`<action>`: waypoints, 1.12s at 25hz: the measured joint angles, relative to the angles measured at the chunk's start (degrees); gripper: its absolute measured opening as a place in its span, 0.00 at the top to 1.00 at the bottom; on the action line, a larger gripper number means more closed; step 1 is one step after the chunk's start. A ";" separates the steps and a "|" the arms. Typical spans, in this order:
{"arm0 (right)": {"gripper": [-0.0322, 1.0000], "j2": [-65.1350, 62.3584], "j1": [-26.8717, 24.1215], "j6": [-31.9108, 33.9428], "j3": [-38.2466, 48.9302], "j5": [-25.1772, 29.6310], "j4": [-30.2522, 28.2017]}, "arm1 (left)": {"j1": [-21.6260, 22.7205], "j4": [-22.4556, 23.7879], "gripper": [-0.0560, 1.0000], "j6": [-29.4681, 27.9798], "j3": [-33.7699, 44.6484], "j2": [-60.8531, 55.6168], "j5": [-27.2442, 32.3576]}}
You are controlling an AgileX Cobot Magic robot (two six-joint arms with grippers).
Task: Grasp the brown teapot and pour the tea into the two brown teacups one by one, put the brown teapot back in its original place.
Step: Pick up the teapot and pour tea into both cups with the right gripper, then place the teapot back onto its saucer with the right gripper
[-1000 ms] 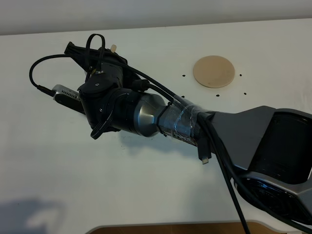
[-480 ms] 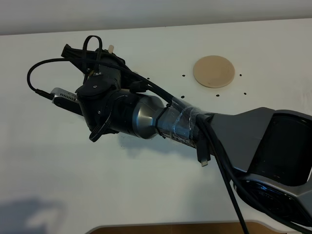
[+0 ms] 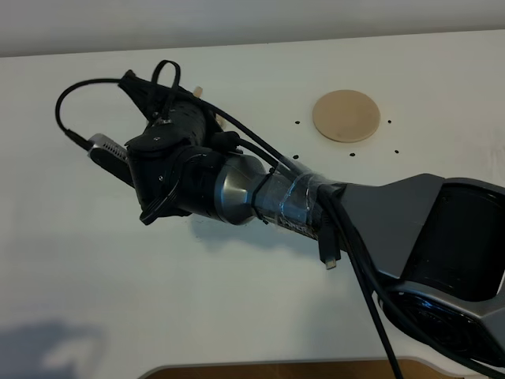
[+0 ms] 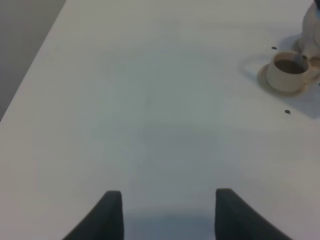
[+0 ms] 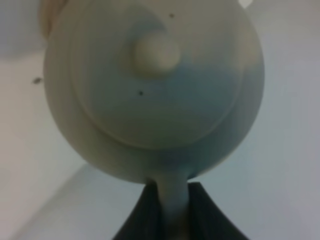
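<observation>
right pincer: pinched on teapot handle for pouring | teacup: tea inside, beside teapot | left pincer: spread, idle, well apart from teacup | disc: bare for teapot's return

Teapot: pale beige, plain, tiny dark specks on lid. Cup and its saucer: beige-tan. Bare disc: tan. Table: white. Gripper fingers: black.
</observation>
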 joint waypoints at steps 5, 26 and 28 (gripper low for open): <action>0.88 0.00 0.00 6.80 -0.46 1.96 3.76 | 0.00 0.00 0.53 0.00 0.00 0.00 0.00; 0.88 -0.57 -0.54 23.66 -13.86 19.54 41.04 | 0.00 0.00 0.53 0.00 0.00 0.00 0.00; 0.88 -0.73 -0.72 25.07 -13.90 19.59 45.86 | 0.00 0.00 0.53 0.00 0.00 0.00 0.00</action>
